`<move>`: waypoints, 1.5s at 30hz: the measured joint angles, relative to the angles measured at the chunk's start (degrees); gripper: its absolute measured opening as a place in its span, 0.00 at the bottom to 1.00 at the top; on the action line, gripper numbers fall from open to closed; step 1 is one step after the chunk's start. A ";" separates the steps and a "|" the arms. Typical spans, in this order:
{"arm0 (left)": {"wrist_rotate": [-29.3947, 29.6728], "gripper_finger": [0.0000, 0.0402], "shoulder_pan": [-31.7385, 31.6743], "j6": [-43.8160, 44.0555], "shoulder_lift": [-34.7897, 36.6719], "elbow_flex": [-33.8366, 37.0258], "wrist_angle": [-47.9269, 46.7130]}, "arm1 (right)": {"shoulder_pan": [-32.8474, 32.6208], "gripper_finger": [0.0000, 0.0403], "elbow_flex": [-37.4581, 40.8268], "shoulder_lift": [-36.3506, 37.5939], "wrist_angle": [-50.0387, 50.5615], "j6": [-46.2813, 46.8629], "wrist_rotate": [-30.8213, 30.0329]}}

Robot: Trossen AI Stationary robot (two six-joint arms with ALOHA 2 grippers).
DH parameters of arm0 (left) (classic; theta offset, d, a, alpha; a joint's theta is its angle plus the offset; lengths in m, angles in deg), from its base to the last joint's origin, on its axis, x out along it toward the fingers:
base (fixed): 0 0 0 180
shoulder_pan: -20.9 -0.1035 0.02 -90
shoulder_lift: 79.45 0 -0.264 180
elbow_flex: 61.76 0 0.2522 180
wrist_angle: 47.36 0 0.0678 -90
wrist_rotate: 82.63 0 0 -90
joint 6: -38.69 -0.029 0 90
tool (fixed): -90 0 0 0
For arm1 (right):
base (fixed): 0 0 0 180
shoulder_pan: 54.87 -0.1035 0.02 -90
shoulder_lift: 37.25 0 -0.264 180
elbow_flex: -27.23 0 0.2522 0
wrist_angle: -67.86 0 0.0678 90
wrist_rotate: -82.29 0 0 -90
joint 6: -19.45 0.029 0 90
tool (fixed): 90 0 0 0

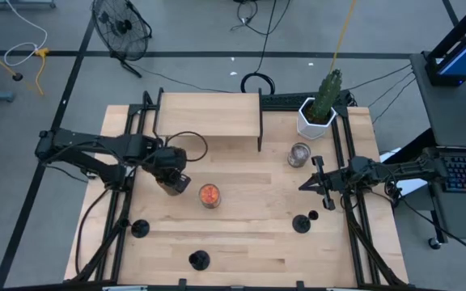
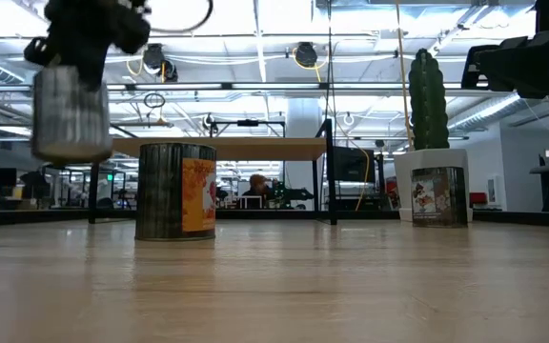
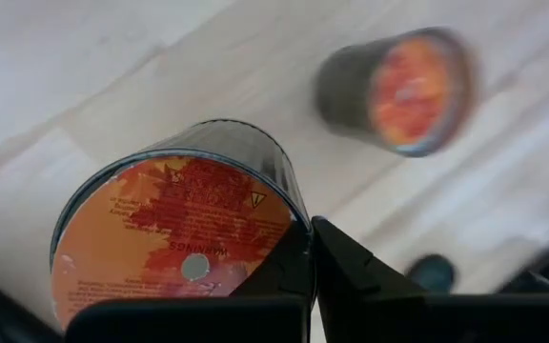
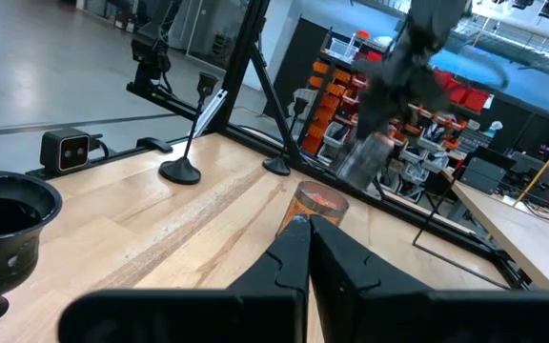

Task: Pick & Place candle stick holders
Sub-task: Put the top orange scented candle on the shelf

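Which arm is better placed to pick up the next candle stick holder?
Probably the right. The right gripper is empty, fingers shut, just behind the candle stick holder at the table's front right. The left gripper is shut on a jar candle held above the table, so it is occupied.

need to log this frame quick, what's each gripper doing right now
Left gripper: shut on a glass jar candle with an orange label, lifted off the light wooden table.
Right gripper: shut, holding nothing, above the table's right side.
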 joint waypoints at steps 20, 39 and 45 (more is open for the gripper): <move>3.68 0.00 -0.03 -9.52 -13.14 -23.01 -1.25 | 0.01 0.00 0.00 0.01 0.00 0.00 -0.01; 3.60 0.00 -1.08 -15.41 -21.07 -32.21 -6.40 | 0.00 0.00 0.01 0.00 -0.11 0.00 -0.02; 3.78 0.00 -1.07 -15.31 -20.61 -32.22 -6.73 | 0.00 0.00 0.02 0.02 -0.07 0.00 0.00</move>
